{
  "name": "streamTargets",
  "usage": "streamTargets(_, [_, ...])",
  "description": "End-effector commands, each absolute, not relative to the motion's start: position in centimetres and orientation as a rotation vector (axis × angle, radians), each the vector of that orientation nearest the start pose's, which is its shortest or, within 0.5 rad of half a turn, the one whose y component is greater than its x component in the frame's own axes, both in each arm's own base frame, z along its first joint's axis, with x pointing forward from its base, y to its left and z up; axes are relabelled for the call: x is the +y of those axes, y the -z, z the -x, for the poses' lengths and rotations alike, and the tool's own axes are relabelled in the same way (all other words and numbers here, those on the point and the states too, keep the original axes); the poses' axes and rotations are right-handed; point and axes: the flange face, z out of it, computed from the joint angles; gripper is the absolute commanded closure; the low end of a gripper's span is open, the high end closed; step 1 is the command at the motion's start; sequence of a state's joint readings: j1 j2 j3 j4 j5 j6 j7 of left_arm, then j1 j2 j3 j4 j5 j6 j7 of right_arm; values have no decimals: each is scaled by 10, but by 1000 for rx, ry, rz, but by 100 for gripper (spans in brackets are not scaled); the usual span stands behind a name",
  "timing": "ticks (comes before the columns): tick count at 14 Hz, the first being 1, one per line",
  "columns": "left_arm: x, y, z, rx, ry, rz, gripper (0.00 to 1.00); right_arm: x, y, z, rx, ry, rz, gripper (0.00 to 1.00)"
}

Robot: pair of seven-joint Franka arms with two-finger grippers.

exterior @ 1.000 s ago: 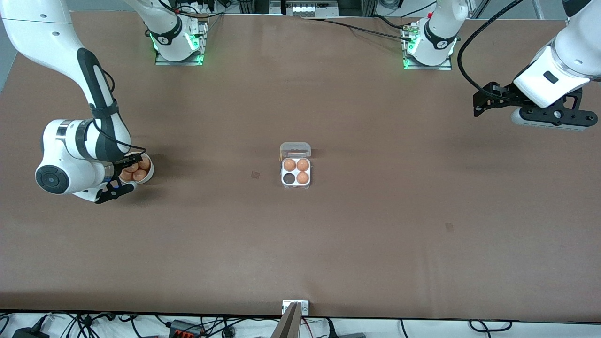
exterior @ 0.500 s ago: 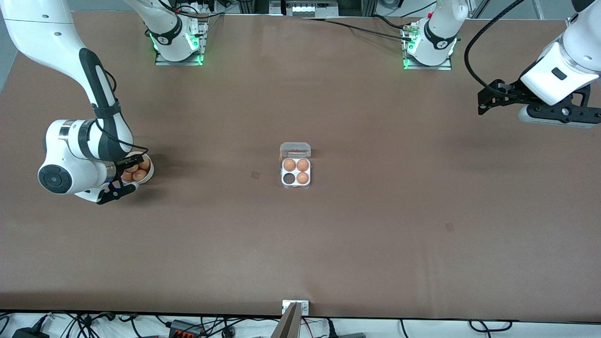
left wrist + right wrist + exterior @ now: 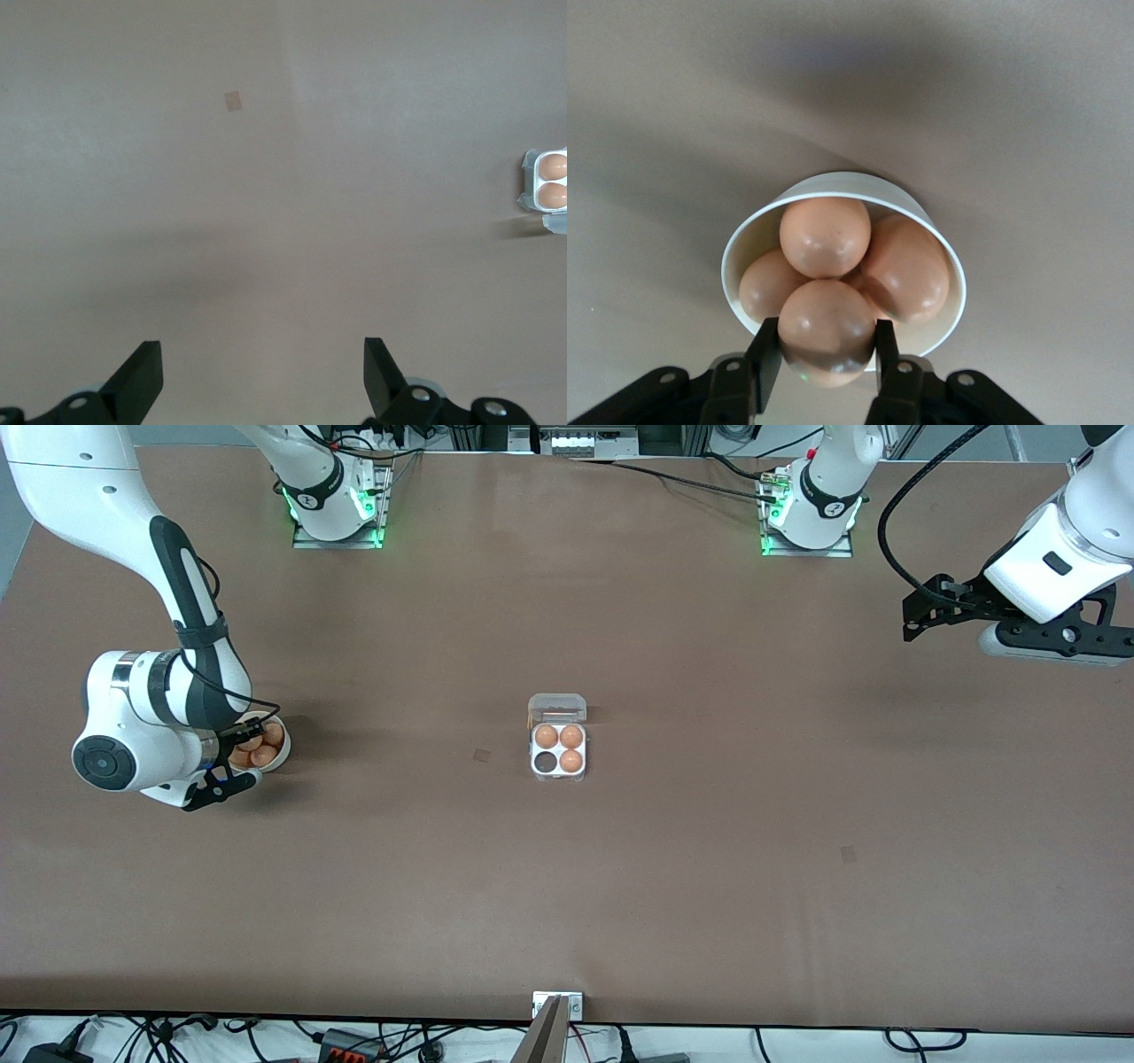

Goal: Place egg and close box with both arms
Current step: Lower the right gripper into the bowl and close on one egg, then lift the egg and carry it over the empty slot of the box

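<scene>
Your right gripper (image 3: 826,354) sits down in the white bowl (image 3: 282,755) at the right arm's end of the table, its fingers (image 3: 765,356) pressed against the sides of one brown egg (image 3: 826,329) that lies on top of the pile, the grip apparently made but the egg not yet lifted. Over the last second that arm has barely shifted, only settling a touch closer onto the bowl, which reads as the grasp being finished rather than a carry begun. Your left gripper (image 3: 263,372), fingers spread wide and holding nothing, hangs over bare table at the left arm's end; it has drifted slightly toward the table's edge and now waits. The egg carton (image 3: 559,749) rests mid-table, well apart from both grippers, its clear lid (image 3: 557,707) standing open on the side toward the robot bases. Three cells hold eggs; the empty cell (image 3: 542,763), on the nearer side toward the right arm, is where you will want this egg, and closing the lid remains ahead.
</scene>
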State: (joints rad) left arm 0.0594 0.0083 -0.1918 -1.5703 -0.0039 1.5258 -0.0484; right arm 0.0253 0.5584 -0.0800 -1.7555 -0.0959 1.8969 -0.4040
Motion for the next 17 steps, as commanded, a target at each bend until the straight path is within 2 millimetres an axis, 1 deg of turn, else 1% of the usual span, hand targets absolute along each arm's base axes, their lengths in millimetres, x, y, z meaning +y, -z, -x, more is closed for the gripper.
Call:
streamTargets(1, [-73, -624, -549, 167, -82, 3125, 0, -38, -243, -615, -640, -650, 3040, 86])
streamTargets(2, [-73, -624, -549, 167, -82, 3125, 0, -37, -254, -619, -636, -634, 3043, 86])
streamTargets(4, [-73, -624, -549, 167, -82, 3125, 0, -31, -290, -637, -611, -586, 3044, 86])
streamTargets(5, [-73, -624, -549, 167, -82, 3125, 0, -20, -309, -647, -609, -545, 3041, 86])
streamTargets(6, [-73, -624, -549, 167, -82, 3125, 0, -3, -326, -655, -613, -494, 3027, 86])
streamTargets(7, [-73, -624, -549, 167, -82, 3125, 0, 11, -333, -660, -604, -452, 3003, 86])
streamTargets(8, [-73, -624, -549, 167, -82, 3125, 0, 24, -334, -662, -569, -412, 2966, 86])
streamTargets(9, [-74, -624, -549, 167, -82, 3125, 0, 45, -334, -663, -533, -392, 2942, 86])
streamTargets(10, [-75, -624, -549, 170, -82, 3125, 0, 79, -344, -667, -543, -337, 2951, 86])
streamTargets(12, [-75, -624, -549, 170, -82, 3125, 0, 139, -356, -671, -466, -235, 2998, 86])
streamTargets(13, [-75, -624, -549, 170, -82, 3125, 0, 166, -355, -671, -439, -178, 3010, 86])
streamTargets(14, [-75, -623, -549, 170, -85, 3125, 0, 199, -356, -670, -433, -106, 3017, 86])
streamTargets(16, [-75, -623, -549, 170, -85, 3125, 0, 240, -348, -667, -380, -34, 3018, 86])
streamTargets(17, [-74, -624, -549, 167, -82, 3125, 0, 265, -343, -662, -325, -12, 2995, 86])
